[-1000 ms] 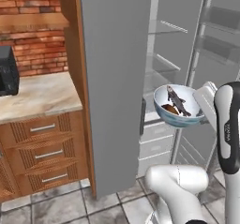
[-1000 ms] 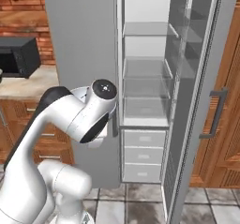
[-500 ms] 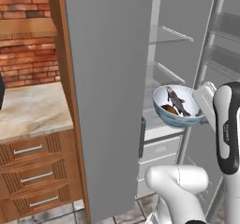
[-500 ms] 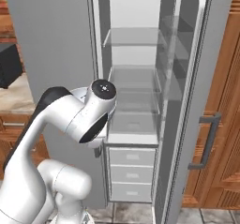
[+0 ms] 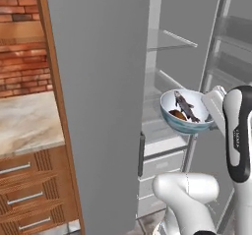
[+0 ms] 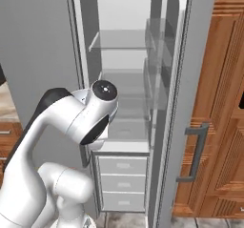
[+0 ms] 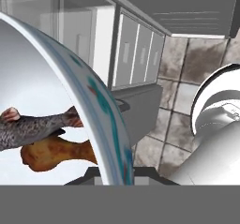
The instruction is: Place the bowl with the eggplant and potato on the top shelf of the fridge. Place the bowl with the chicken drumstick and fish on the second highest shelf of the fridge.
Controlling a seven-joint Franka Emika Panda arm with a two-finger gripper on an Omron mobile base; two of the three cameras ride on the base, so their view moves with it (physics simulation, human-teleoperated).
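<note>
Fridge (image 5: 103, 106) door stands open, grey panel toward me in the left base view; pale interior with thin glass shelves visible beyond it. Top shelf (image 6: 121, 40) bare glass in the right base view; second shelf (image 6: 125, 77) below it, also glass. White drawers (image 6: 121, 184) at the bottom of the cabinet.

Blue bowl (image 5: 186, 112) held up in the air in front of the open fridge, roughly level, at about the height of the lower shelves, near the arm's wrist. Not on any shelf. Fish (image 5: 186, 106) lies across the white inside, dark grey, nearly as long as the bowl is wide. Drumstick (image 5: 178, 115) beside and partly under it, reddish-brown.

Hand view: bowl rim (image 7: 101, 120) runs in a big arc right up against the camera, blue-green marks on the outside. Fish (image 7: 35, 129) lies over the drumstick (image 7: 56, 153), the two touching. Gripper (image 7: 112, 171) sits at the rim at the bottom of the frame; the fingertips are hidden by the bowl wall, so I cannot tell how tightly they close, though the bowl hangs from that point.

Wooden cabinet (image 6: 214, 127) right of the fridge; grey handle on the open fridge door. Marble counter (image 5: 27, 126) and brick wall (image 5: 22, 47) to the left.
</note>
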